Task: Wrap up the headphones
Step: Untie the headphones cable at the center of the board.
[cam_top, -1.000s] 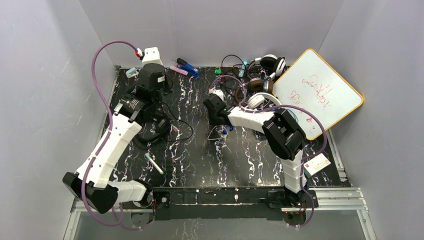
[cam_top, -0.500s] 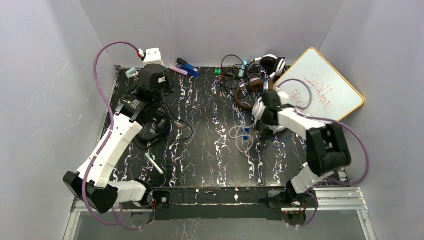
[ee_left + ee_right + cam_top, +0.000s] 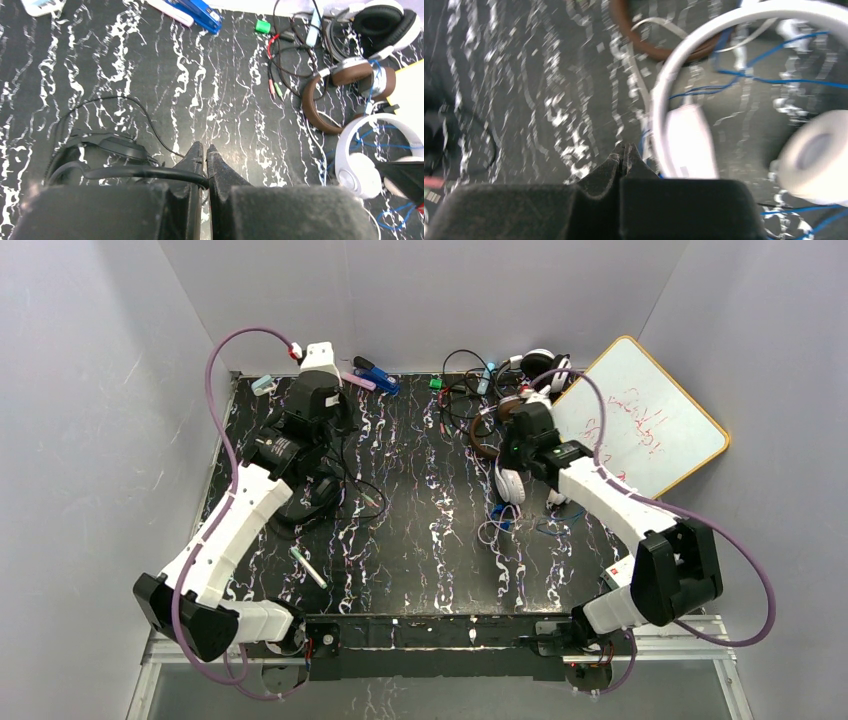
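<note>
Gathering cord looks like the step in hand, w/ no headset wrapped yet as far as we can judge. Our left gripper (image 3: 205,150) is clenched on the black cord (image 3: 140,172) of the black headphones (image 3: 105,147), which lie at lower left of the left wrist view and left of centre in the top view. The rest of that cord trails in a loose loop over the table (image 3: 165,75). Our right gripper (image 3: 624,149) has jaws pressed together over the white headphones (image 3: 674,85), centre-right in the top view. That pic is blurred, so we can't tell if the thin blue cord (image 3: 387,146) is pinched or nothing is. Brown headphones (image 3: 312,102) sit just beyond the white pair, w/ another set w/ black pads (image 3: 385,22) at upper right and cords tangled btwn them. Next move, we reckon: the left arm lets go of the cord.
</note>
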Available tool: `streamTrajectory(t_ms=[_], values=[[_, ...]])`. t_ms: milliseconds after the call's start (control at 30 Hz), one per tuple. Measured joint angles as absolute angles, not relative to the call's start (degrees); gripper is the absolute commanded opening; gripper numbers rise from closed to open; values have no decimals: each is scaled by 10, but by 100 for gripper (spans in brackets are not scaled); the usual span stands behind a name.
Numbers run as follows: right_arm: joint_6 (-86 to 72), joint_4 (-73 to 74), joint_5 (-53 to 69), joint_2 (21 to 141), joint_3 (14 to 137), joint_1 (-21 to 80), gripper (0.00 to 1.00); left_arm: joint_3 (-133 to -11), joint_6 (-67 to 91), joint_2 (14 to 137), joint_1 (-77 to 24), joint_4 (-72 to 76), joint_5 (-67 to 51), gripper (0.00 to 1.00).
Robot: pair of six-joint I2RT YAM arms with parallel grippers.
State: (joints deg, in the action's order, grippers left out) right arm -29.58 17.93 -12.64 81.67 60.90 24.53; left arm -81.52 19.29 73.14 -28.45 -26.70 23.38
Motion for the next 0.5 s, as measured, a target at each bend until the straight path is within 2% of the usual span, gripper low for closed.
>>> streamTrajectory(t_ms=[200, 367, 500], values=[[-276, 161, -69, 831, 609, 318, 1, -787, 209, 735, -284, -264, 197, 0], [-270, 150, -72, 876, 608, 359, 1, -767, 224, 736, -284, -255, 173, 0], [-270, 150, -69, 894, 594, 382, 1, -737, 246, 743, -283, -229, 111, 0]])
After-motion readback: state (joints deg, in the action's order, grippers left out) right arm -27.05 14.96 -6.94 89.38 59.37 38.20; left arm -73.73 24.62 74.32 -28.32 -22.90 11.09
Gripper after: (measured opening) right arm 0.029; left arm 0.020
